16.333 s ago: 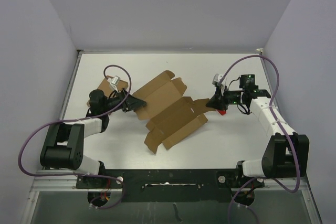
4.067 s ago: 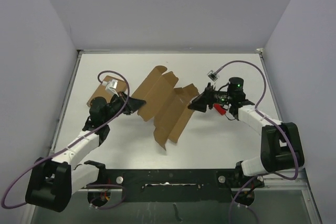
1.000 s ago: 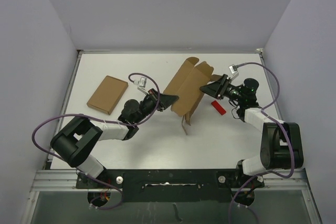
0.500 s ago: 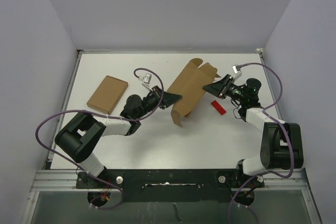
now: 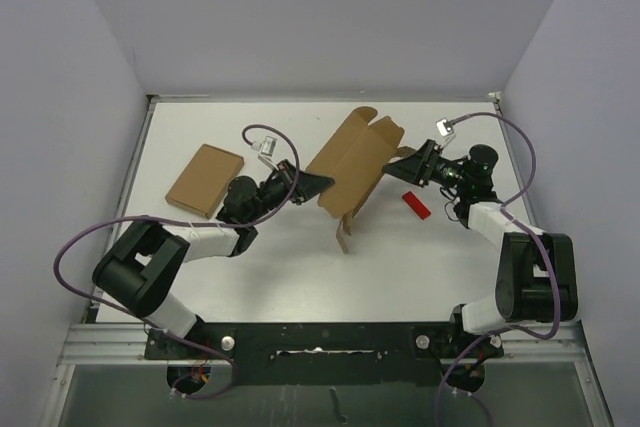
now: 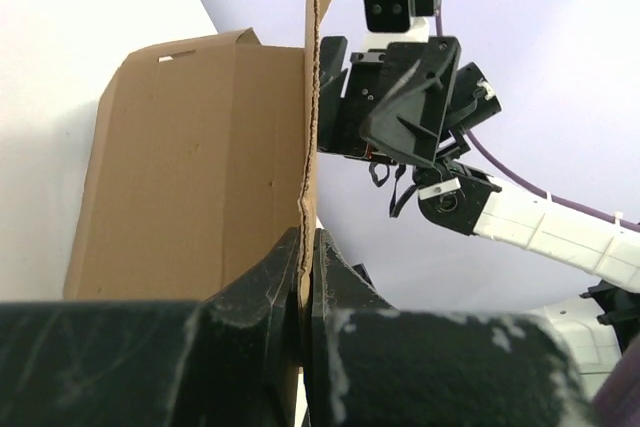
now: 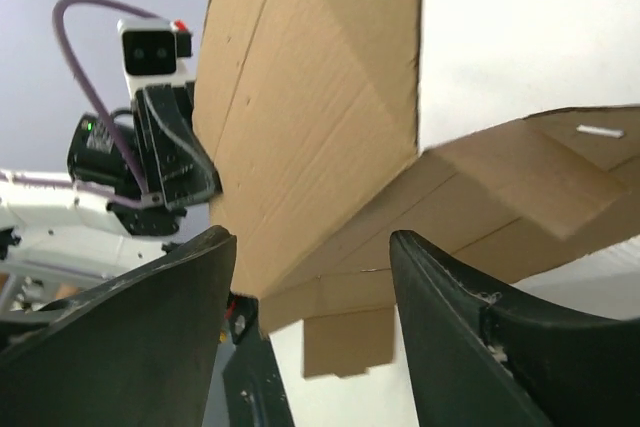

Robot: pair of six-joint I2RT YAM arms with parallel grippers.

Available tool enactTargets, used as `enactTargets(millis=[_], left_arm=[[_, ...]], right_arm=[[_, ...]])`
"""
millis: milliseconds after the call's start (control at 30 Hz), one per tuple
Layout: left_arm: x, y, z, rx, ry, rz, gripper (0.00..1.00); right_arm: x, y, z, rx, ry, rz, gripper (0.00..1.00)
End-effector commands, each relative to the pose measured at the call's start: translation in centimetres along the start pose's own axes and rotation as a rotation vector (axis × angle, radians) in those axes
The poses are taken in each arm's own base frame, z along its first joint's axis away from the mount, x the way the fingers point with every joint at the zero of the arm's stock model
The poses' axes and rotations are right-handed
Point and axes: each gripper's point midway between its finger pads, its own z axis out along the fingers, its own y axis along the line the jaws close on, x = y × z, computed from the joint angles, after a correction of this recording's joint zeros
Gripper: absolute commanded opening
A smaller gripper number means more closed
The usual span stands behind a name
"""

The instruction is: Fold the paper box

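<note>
— On the table point(image 5: 300, 287), where is the paper box point(image 5: 352, 162) found?
— Mid-table, raised and half-folded. Bare tabletop is seen in front of it, a flat cardboard rectangle point(image 5: 205, 180) well to its left. Its left edge is pinched by the closed left gripper point(image 5: 318, 185). The right gripper point(image 5: 403, 159) is held spread at its right edge, nothing gripped. A red block point(image 5: 416, 204) lies just right of it.

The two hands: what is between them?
The paper box, a half-folded brown cardboard sheet, as the top view shows. The left hand pinches one edge; the right hand stands open at the other side.
</note>
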Motion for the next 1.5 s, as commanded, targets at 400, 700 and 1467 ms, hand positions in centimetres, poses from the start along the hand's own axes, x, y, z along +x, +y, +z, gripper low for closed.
enactTargets(millis=[400, 700, 1467], left_arm=[[-6.1, 0.4, -8.3, -0.053, 0.003, -0.087, 0.0], [-6.3, 2.6, -10.1, -0.176, 0.071, 0.062, 0.0], [-5.8, 1.6, -13.1, -0.248, 0.129, 0.43, 0.0]], right_arm=[[0.9, 5.7, -1.3, -0.209, 0.207, -0.535, 0.69], [1.3, -0.3, -1.2, 0.024, 0.284, -0.725, 0.71], [4.4, -7.1, 2.0, 0.043, 0.443, -0.981, 0.99]])
